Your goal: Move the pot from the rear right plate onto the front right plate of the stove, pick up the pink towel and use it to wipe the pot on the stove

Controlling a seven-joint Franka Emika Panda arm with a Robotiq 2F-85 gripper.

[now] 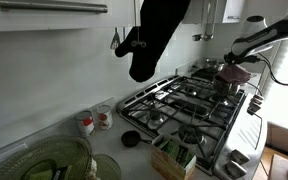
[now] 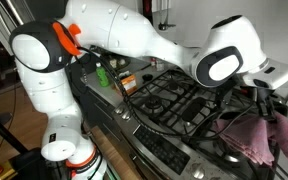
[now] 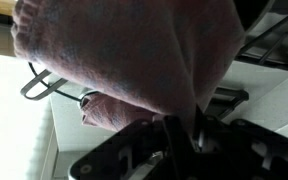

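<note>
My gripper [image 1: 239,60] is shut on a pink towel [image 1: 236,73], which hangs onto a dark pot [image 1: 227,87] on a burner at the stove's far end. In an exterior view the gripper [image 2: 267,100] holds the towel [image 2: 256,138] bunched low over the stove's near right part, and the towel hides most of the pot. In the wrist view the towel [image 3: 134,50] fills the upper frame, pinched between the dark fingers [image 3: 179,130]. A metal wire part [image 3: 54,85] shows beside it.
The stove grates [image 1: 184,105] span the cooktop. A black oven glove [image 1: 156,35] hangs above the counter. A small black pan [image 1: 131,138], cans [image 1: 88,123], a box [image 1: 174,155] and a green bowl [image 1: 54,160] stand nearby. A bottle stands beside the stove.
</note>
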